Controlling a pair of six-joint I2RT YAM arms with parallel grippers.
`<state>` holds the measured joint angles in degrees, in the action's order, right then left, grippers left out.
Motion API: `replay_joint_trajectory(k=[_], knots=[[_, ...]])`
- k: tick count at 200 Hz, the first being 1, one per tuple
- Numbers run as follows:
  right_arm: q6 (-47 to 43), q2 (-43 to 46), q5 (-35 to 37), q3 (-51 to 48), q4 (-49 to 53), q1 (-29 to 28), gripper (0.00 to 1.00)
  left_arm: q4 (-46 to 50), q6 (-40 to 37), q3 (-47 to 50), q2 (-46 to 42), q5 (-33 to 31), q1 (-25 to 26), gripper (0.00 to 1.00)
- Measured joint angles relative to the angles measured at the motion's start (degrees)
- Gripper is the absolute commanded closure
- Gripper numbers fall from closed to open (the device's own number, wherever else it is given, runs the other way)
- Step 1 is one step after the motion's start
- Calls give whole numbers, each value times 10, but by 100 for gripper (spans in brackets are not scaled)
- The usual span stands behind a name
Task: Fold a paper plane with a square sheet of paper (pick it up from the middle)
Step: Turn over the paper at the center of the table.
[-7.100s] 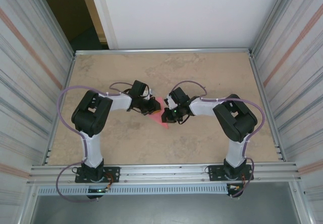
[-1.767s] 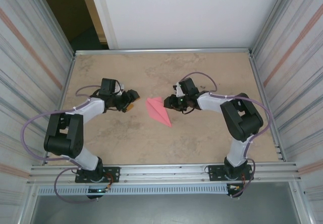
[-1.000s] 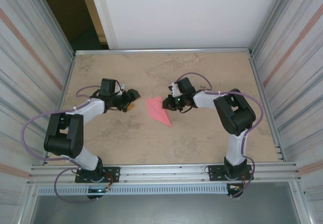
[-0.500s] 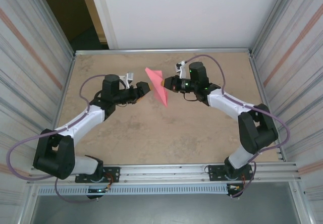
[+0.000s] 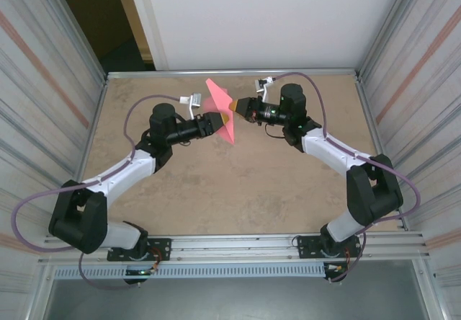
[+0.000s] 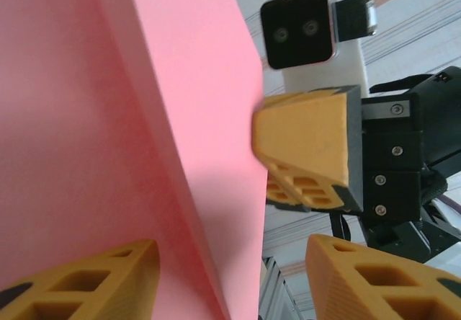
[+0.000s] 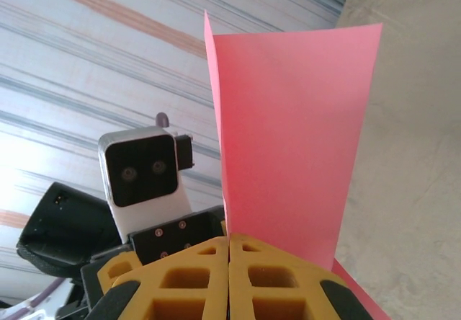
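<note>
The right gripper (image 7: 229, 242) had its jaws pressed flat together on one edge of the paper plane (image 7: 288, 132), pinching the folded pink layers so that the paper stood up from the fingers like a blade. Opposite, the left gripper (image 5: 220, 120) faced it with its jaws spread, one yellow finger on either side of the paper's edge and, as far as I could see, not clamped on it. The plane hung in the air between the two arms, clear of the table (image 5: 238, 197) and toward its far side. It looked feather-light and thin, stiff only along its creases. A loose wing would likely flop or crumple under a careless squeeze, and smooth paper could slip out of a shallow nip. To my eye the safest hold lay on the centre crease, where the layers stack, near the middle of its length and not out on a wing tip.
</note>
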<state>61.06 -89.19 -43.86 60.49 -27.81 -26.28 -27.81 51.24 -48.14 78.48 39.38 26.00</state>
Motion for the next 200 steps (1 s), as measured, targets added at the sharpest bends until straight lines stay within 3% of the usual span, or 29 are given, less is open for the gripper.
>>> replay_joint_trajectory(k=[31, 70, 118, 172, 200], knots=[[20, 5, -10, -5, -23, 2, 91, -39, 17, -3, 6, 12, 0, 63], [41, 10, -14, -13, -47, 6, 91, -98, 35, -3, 7, 18, 0, 70], [46, 25, -14, -19, -52, 9, 86, -104, 42, -3, 8, 16, 4, 83], [14, 51, -2, -21, 15, 16, 46, -71, 34, -14, 22, 9, 4, 91], [-59, 94, 50, -23, 129, 22, 38, 11, -6, -31, 21, -10, 4, 91]])
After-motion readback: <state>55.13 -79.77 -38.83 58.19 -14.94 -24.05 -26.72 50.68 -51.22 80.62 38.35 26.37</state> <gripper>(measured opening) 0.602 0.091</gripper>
